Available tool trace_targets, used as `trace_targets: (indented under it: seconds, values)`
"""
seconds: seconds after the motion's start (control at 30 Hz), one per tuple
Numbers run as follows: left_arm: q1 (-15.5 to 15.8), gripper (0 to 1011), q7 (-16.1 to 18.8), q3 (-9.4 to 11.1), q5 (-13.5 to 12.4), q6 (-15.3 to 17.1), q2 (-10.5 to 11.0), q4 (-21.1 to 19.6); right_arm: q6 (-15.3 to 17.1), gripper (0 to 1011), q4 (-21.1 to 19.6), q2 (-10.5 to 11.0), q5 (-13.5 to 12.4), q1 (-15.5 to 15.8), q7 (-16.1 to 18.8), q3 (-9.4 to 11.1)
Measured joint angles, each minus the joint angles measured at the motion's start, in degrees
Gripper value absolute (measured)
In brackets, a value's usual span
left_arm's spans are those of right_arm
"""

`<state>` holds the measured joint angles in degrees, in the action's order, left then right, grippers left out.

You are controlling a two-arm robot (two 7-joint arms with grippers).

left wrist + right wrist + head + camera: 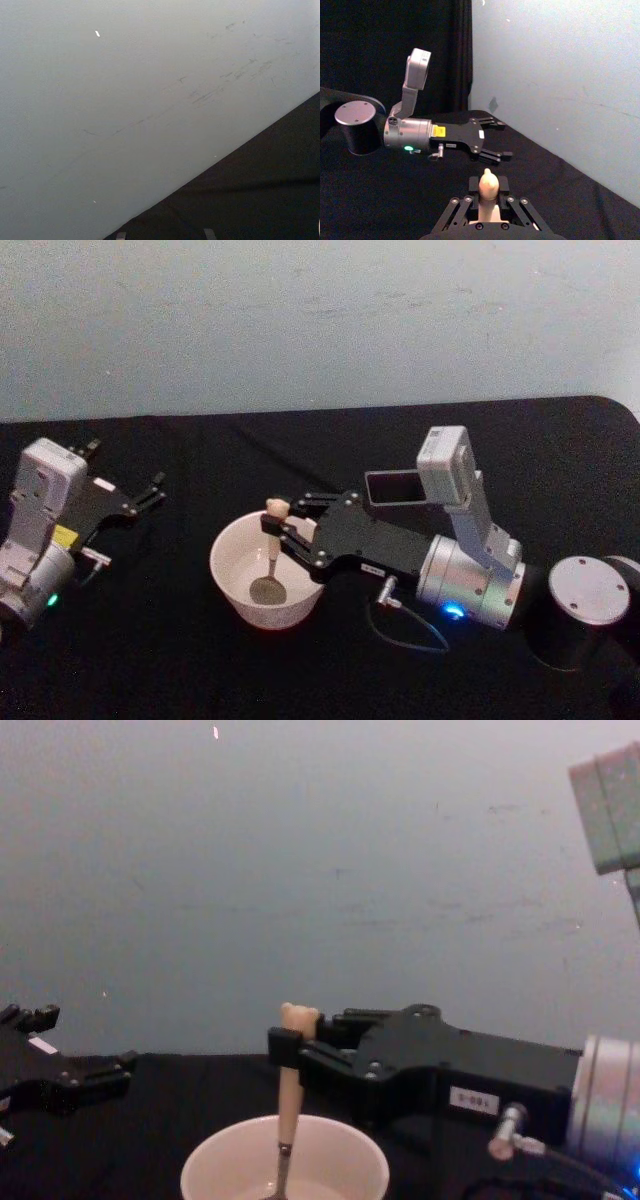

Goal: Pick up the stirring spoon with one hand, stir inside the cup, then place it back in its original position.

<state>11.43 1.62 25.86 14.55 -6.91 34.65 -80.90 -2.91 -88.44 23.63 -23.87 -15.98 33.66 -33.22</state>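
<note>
The stirring spoon (272,545) stands nearly upright in the white cup (232,590). Its metal bowl rests on the cup's floor and its cream bear-head top (488,184) sticks up above the rim. My right gripper (281,526) reaches in from the right and is shut on the spoon's handle (289,1090) just under the head, above the cup (212,1172). The dark square holder (392,488) stands behind the right arm, partly hidden by the wrist camera. My left gripper (156,490) is held above the table at the far left, open and holding nothing.
Black cloth covers the table (180,660), and a pale wall (320,320) rises right behind it. A round grey-topped joint of the right arm (588,590) sits at the right edge. A thin cable (410,625) loops on the cloth beside the right wrist.
</note>
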Motion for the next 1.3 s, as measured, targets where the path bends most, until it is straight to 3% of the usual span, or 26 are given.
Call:
trace_targets:
  seconds: [0.47,0.83,1.07,1.3]
  values:
    - [0.0,1001,0.0,0.0,0.0,0.0,0.0,0.0,1.41,215,5.04,-4.98,1.24,-3.82,-1.75,-1.51]
    - [0.0,1001,0.0,0.0,0.0,0.0,0.0,0.0,1.28,215,11.75,-8.84,2.81,-8.1,-4.47,-0.05]
    - [0.0,1001,0.0,0.0,0.0,0.0,0.0,0.0,1.42,215,11.76,-7.66,3.02,-7.91,-4.67,1.51]
    - [0.0,1001,0.0,0.0,0.0,0.0,0.0,0.0,2.73,215,7.43,-3.79,1.29,-4.98,-3.37,3.67]
